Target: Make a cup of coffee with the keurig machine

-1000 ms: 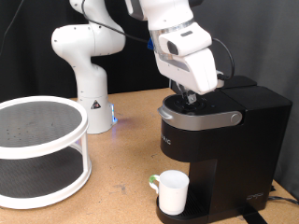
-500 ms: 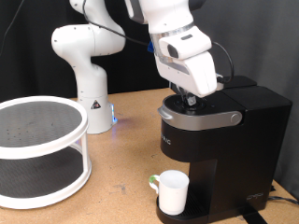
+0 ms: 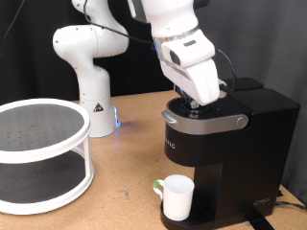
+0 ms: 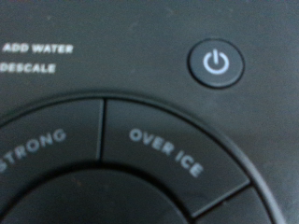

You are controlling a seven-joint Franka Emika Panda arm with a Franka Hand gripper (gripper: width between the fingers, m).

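Observation:
The keurig machine (image 3: pixel 230 144) is a boxy matte-black coffee maker at the exterior view's right. The cup (image 3: pixel 177 197), a small white mug with a green mark on its handle, stands on the drip tray under the brew head. My gripper (image 3: pixel 197 103) hangs right over the top of the machine, its fingertips down at the lid's button panel. The wrist view is filled by that panel (image 4: pixel 149 140): a round power button (image 4: pixel 216 63), "OVER ICE" and "STRONG" buttons and "ADD WATER" and "DESCALE" labels. No fingers show there.
A white two-tier round rack (image 3: pixel 38 153) stands at the exterior view's left. The white robot base (image 3: pixel 86 72) stands behind it on the wooden table (image 3: pixel 125 182). A cable runs along the arm above the machine.
The hand has tilted a little and lowered slightly over the machine's top. The cup and the machine have not moved.

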